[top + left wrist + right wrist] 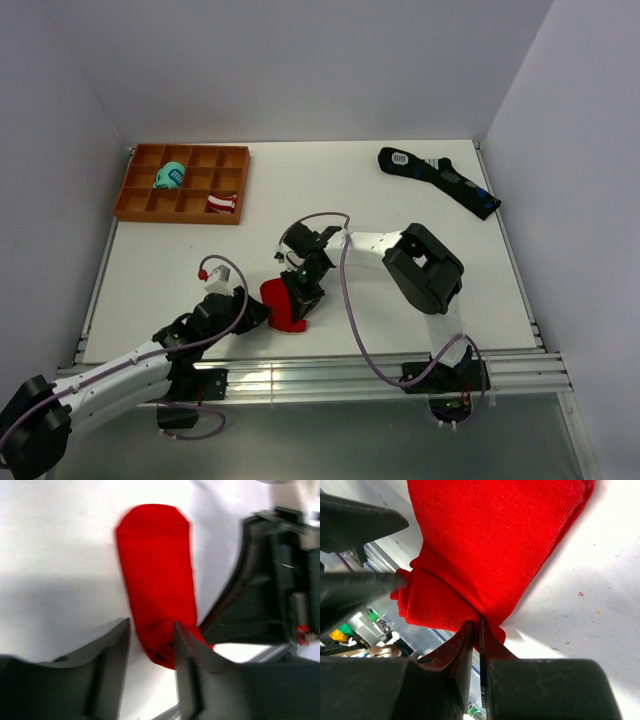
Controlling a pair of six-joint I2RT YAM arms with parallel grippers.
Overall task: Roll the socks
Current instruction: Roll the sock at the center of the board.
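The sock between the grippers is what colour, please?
Plain bright red sock, best seen in the right wrist view.

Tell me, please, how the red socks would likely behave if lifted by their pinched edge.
Probably floppy: the red socks bunch into folds where the right gripper pinches them, so the free end would likely droop. Likely light, being thin knit lying flat on the table. Probably not slippery, as the weave looks matte.

My fingertips (476, 627) are pressed almost together on a thin edge of the red socks (495, 545), bunched here at the white table's (600, 580) edge. The left gripper's (405, 550) lower finger touches the same fold.
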